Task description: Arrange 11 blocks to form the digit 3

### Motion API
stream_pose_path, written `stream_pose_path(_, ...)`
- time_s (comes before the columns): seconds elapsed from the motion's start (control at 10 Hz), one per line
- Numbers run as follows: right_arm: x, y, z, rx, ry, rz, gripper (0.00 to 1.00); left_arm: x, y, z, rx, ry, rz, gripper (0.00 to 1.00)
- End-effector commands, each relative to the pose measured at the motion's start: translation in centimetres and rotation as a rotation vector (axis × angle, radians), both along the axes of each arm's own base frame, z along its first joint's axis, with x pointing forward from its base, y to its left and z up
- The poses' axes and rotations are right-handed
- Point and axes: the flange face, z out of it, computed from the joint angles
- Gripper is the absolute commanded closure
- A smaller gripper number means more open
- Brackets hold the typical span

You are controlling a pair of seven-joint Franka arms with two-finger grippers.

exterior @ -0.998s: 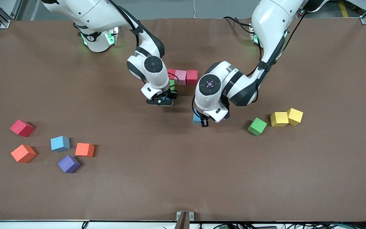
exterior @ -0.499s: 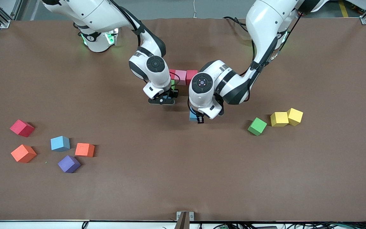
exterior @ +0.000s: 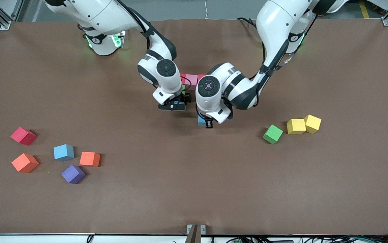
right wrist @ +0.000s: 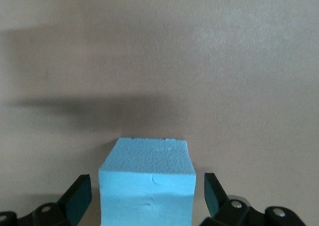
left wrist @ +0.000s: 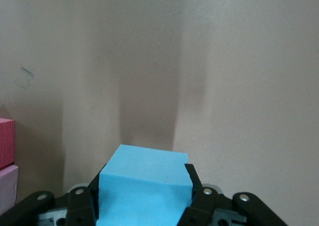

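Your left gripper (left wrist: 144, 206) clamped on a light blue matte foam cube (left wrist: 144, 188), plain brown table surface (left wrist: 224, 76), red foam cube (left wrist: 6, 141) touching a pink foam cube (left wrist: 7, 188).

You have a brown covering (exterior: 194, 189) spread across the whole desk. Aluminium frame posts (exterior: 387, 20) stand at its corners, a small metal bracket (exterior: 195, 230) sits at its nearest edge, and cables (exterior: 281, 240) trail below it.

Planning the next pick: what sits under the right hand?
A light blue foam cube sits between the right hand's open fingers, gaps on both sides. Its underside and the table beneath are covered.
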Motion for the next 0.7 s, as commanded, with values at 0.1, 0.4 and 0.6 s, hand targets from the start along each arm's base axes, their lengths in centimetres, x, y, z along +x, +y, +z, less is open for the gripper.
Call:
stream_pose_path(0.1, 1.9, -2.2, 4.5, 0.017, -0.009, -0.044, 0.0, -0.4, -0.5, 0.2, 0.011, -0.012, -0.001, 1.0)
stream_pose_path(0.4, 4.4, -6.1, 10.5, 0.099, 0.074, -0.039, 0.0, -2.3, -2.7, -0.7, 0.015, -0.024, -0.002, 1.0)
stream_pose_path(0.6, 7.5, -11.3, 12.5, 0.092, 0.087, -0.048, 0.0, -3.3, -3.8, -1.5, 0.009, -0.045, -0.008, 1.0)
